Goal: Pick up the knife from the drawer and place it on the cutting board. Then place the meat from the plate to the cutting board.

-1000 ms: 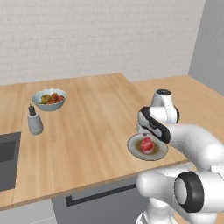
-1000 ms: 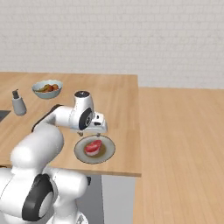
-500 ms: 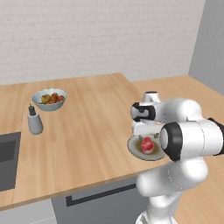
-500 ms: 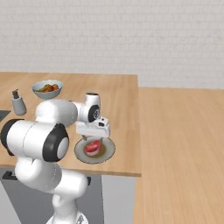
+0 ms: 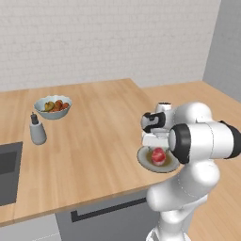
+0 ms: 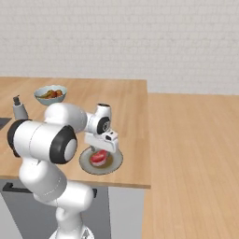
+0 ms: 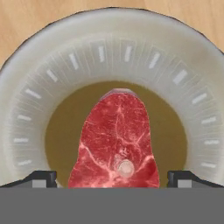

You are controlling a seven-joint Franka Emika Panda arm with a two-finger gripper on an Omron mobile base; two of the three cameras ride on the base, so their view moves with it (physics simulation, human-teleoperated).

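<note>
On the wooden worktop (image 5: 94,141), near its front edge, sits the round plate (image 5: 143,157) with a grey rim and a brownish middle. The meat (image 5: 158,155) lies in the middle of the plate. It is red and pink, with white lines in it and a small round bone spot near one end. The hand (image 7: 112,177) hangs right over the plate and points down at the meat. In the hand view, its two dark fingertips (image 7: 41,178) stand wide apart, one on each side of the meat, so the hand is spread wide and is gripping nothing. The meat (image 7: 116,142) lies between the tips, flat on the plate (image 7: 52,74), and I cannot tell if the tips touch it. In the right base view, the hand (image 6: 103,145) is just above the meat (image 6: 98,157), and the plate (image 6: 116,161) is close to the corner of the worktop (image 6: 126,107). Far back on the worktop stands a pale bowl of fruit (image 5: 52,107). Near it, a bit closer to the front, stands a small grey bottle (image 5: 37,130) with a dark top. At the left edge of the left base view a dark sink (image 5: 7,172) is set into the worktop. Below the front edge of the worktop is a grey drawer front (image 5: 101,216) with a dark handle, and it is shut.
</note>
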